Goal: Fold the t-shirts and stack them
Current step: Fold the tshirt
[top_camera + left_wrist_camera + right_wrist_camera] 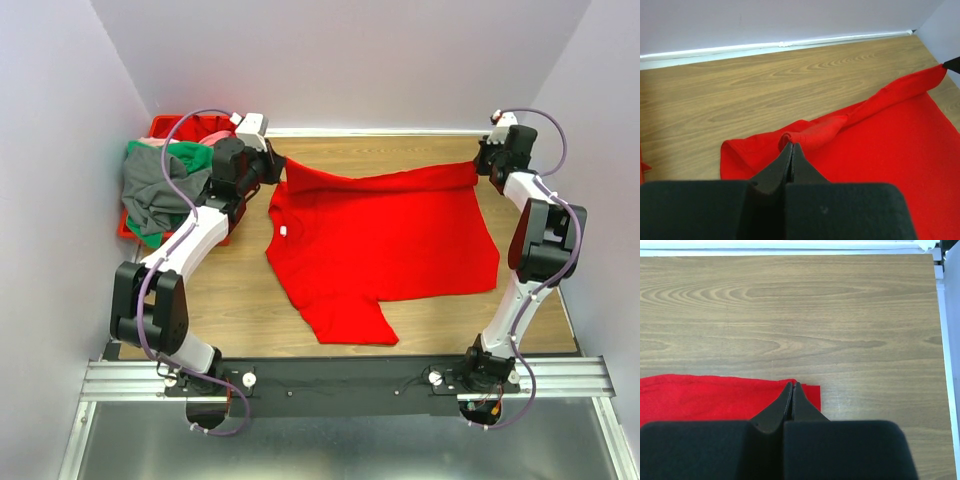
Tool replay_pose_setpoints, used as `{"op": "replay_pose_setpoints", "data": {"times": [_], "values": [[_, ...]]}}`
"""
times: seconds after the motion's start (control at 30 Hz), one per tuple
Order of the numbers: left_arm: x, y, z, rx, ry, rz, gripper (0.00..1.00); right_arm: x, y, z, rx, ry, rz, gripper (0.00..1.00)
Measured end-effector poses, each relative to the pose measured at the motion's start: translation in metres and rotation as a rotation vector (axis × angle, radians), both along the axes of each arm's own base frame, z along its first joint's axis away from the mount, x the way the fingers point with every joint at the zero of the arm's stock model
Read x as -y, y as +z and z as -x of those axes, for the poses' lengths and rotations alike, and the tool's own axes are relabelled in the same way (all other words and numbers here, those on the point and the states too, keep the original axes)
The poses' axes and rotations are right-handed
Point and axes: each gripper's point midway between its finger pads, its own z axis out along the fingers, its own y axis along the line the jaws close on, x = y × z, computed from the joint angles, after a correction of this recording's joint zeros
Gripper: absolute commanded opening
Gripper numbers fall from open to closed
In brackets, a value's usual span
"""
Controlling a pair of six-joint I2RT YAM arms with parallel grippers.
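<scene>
A bright red t-shirt (385,240) lies spread on the wooden table, its small white neck label (283,231) toward the left. Its far edge is raised and sags between both grippers. My left gripper (277,170) is shut on the far-left end of that edge; the left wrist view shows the closed tips (791,145) pinching a bunched fold of red cloth (880,145). My right gripper (480,168) is shut on the far-right corner, its tips (792,385) clamped on the red hem (705,395) well above the wood.
At the back left a red plastic crate (165,125) holds a heap of grey (155,195), green (190,155) and pink (215,137) t-shirts spilling over its rim. White walls close the table at the back and both sides.
</scene>
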Motion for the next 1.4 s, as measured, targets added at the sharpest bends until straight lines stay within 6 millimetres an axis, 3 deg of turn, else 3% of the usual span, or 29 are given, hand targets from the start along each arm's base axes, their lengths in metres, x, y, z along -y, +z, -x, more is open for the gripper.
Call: {"op": "replay_pose_setpoints", "data": {"times": [0.63, 0.97, 1.17, 1.4], "values": [[0.005, -0.015, 0.025, -0.04, -0.063, 0.004, 0.0, 0.001, 0.004, 0.005, 0.001, -0.017, 0.0, 0.01], [0.008, -0.017, 0.029, -0.048, -0.085, 0.008, 0.0, 0.006, 0.025, -0.028, 0.072, -0.004, 0.007, 0.0], [0.009, -0.017, 0.03, -0.048, -0.096, 0.01, 0.0, 0.003, 0.022, -0.035, 0.077, 0.017, 0.0, 0.0], [0.01, -0.017, 0.03, -0.049, -0.101, 0.011, 0.0, 0.003, 0.003, -0.036, 0.047, 0.032, 0.011, 0.0]]}}
